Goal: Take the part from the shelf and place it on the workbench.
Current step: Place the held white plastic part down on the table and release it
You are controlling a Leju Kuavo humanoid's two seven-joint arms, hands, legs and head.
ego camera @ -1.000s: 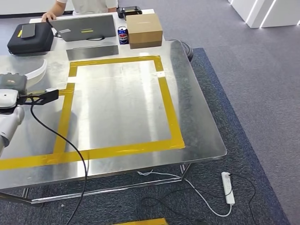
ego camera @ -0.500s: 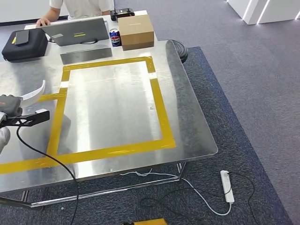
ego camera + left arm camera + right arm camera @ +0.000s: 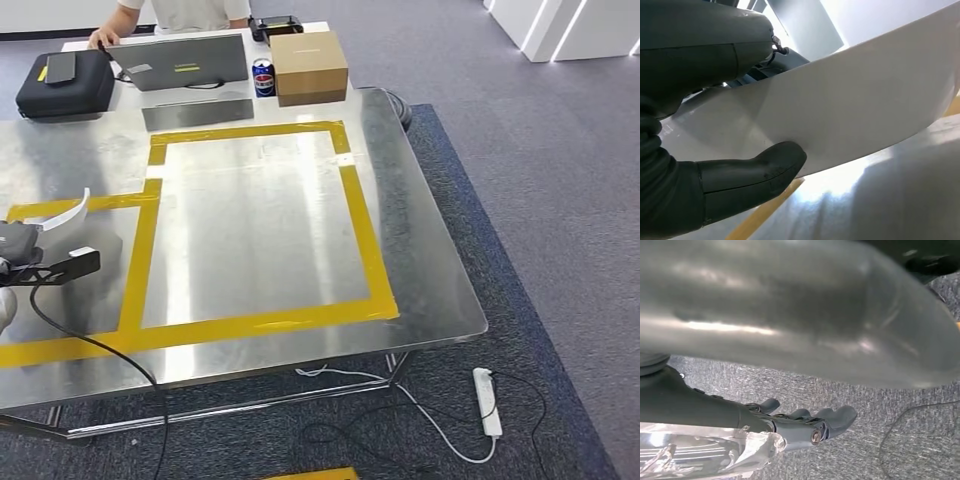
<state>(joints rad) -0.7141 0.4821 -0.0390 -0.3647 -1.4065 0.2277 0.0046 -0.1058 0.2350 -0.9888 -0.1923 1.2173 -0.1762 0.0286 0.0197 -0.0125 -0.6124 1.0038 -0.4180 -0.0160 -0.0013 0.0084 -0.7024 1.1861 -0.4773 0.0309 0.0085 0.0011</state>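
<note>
PART: white curved part [image 3: 66,212] at left edge of frame, over bench [image 3: 249,230] | LEFT hand [image 3: 696,125]: my fingers [image 3: 753,172] clamped on it | RIGHT hand [image 3: 806,422]: fingers apart, holding nothing | DONE: pickup | LEFT: set down, release

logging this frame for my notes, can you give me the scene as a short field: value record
left hand: holds the white curved part, thumb pressed on its face
part position: above the workbench, near its left side, outside the yellow tape square
right hand: over grey carpet, fingers extended, holding nothing
far end of bench: laptop, black case, drink can, cardboard box
person: seated behind the laptop
floor: white power strip with cables
</note>
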